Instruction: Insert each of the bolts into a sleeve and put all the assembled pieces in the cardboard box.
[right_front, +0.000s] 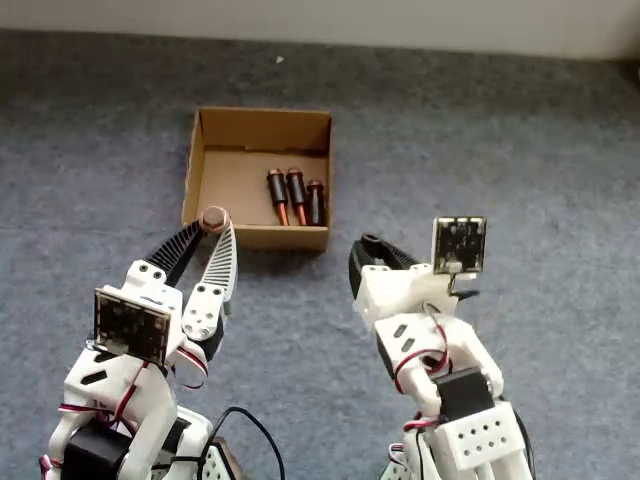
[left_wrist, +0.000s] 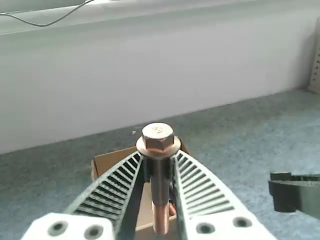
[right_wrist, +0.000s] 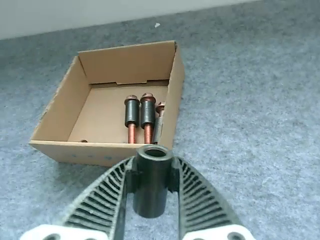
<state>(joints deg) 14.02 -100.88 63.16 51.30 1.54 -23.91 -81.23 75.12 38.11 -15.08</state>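
Observation:
My left gripper (left_wrist: 159, 165) is shut on a copper bolt (left_wrist: 158, 170), head up; from above the bolt head (right_front: 213, 220) hangs over the near wall of the cardboard box (right_front: 200, 150). My right gripper (right_wrist: 151, 172) is shut on a black sleeve (right_wrist: 151, 182), its bore facing up, just short of the box's near wall (right_wrist: 95, 151). In the high view this gripper (right_front: 372, 250) sits right of the box's near right corner. Three assembled pieces (right_front: 295, 197) lie side by side inside the box, by its right wall, and appear again as assembled pieces (right_wrist: 141, 116) in the right wrist view.
Grey carpet (right_front: 500, 140) covers the whole work surface, with open room right of the box. A pale wall (left_wrist: 160, 75) runs along the far side. The right gripper's dark fingertip (left_wrist: 295, 192) shows at the side of the left wrist view.

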